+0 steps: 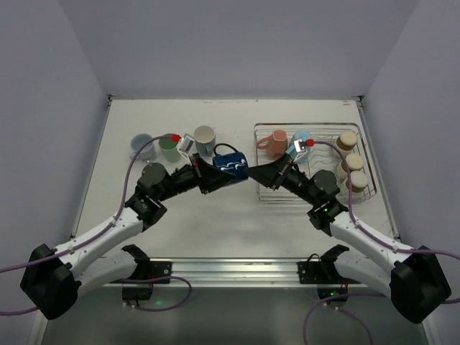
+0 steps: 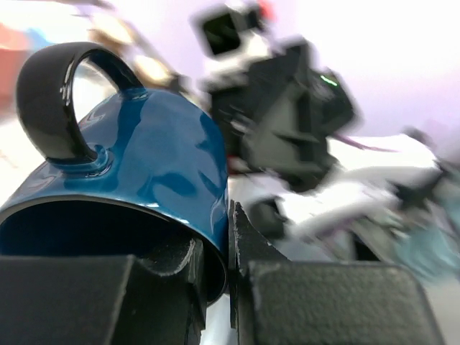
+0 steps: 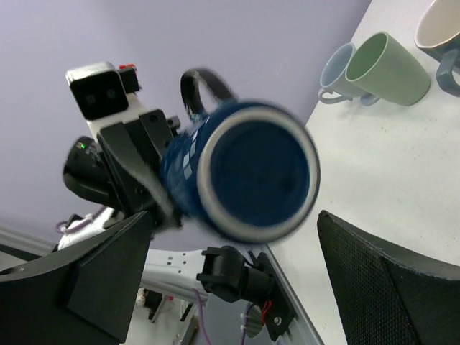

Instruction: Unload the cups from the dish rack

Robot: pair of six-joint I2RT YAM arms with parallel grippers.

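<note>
my left claw (image 2: pixel 217 253) is clamped on the rim of the dark blue mug (image 2: pixel 158 162), one finger inside the mouth and one outside, so the mug lies on its side in the air with its handle up. my right claw (image 1: pixel 261 172) faces the mug's base, fingers spread wide with nothing between them that they touch. the mug hangs between my two arms, just left of the dish rack (image 1: pixel 314 125). i judge this to be the hand-across step, with the left side bearing the load.

next i should swing left and stand the mug near the green cup (image 1: pixel 169 149) and grey-white cup (image 1: pixel 205 135) without knocking them. a salmon-pink cup (image 1: pixel 273 144) and others wait in the rack.
</note>
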